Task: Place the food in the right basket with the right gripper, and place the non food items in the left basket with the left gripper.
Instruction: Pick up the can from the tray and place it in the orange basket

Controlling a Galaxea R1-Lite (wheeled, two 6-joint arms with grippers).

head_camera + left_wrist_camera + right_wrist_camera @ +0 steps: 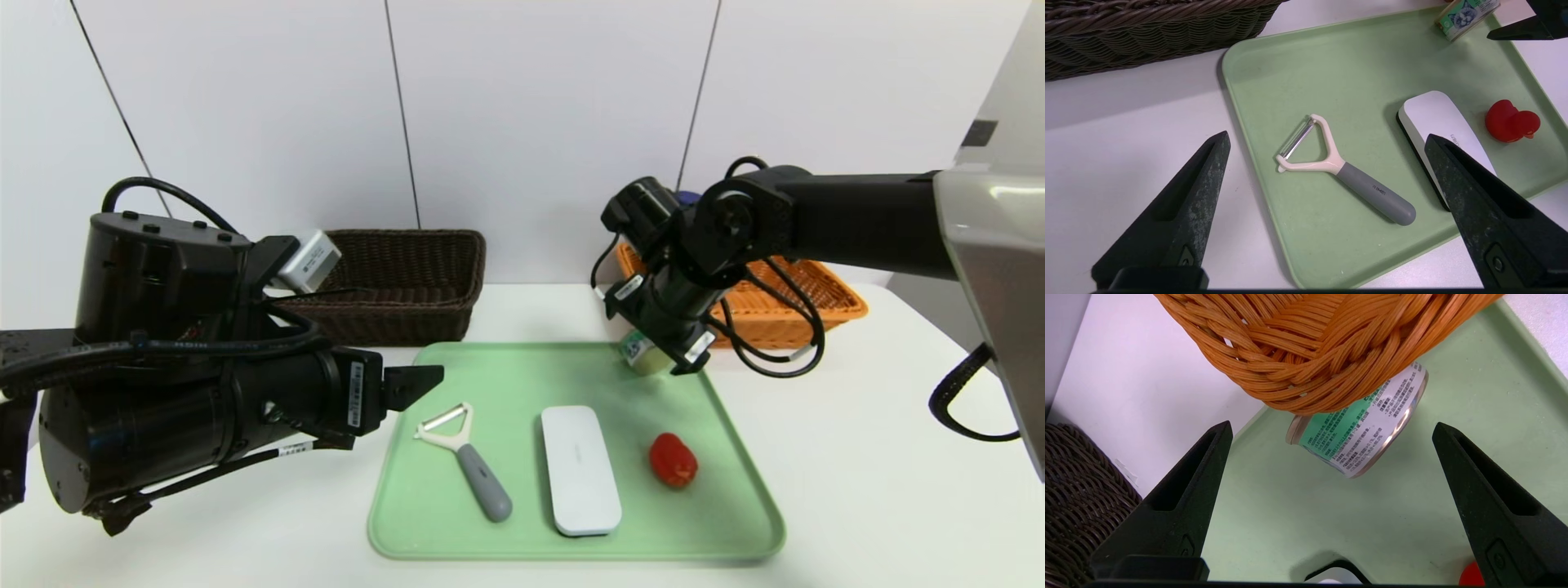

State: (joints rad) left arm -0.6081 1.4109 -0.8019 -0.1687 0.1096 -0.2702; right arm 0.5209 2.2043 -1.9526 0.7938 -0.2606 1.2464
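Tin can (1357, 428) sits at the far right corner of the green tray (506, 371), label facing out, close to the near corner of the orange wicker basket (824, 298). Right gripper (1331, 465) hangs over that corner pointing steeply down, jaws spread wide with the can between and beyond the fingertips; nothing is grasped and no contact with the can is visible. In the head view the wrist covers most of the can (641, 353); only its lower edge and part of the label show. A blue cap (688, 197) shows behind the right arm, over the orange basket; the bottle's body is hidden.

Left gripper (1327, 143) is held beside the near left edge of the tray, jaws fully apart and empty, aimed across the tray. Peeler (465, 457) lies flat on the tray's left part, white head toward the far side, grey handle toward the near edge. White oblong case (580, 469) lies flat in the tray's middle, just beside the peeler. Red lumpy object (673, 460) rests to the right of the case, apart from it. Dark brown wicker basket (400, 286) stands on the white table (882, 474) beyond the tray's far left corner.
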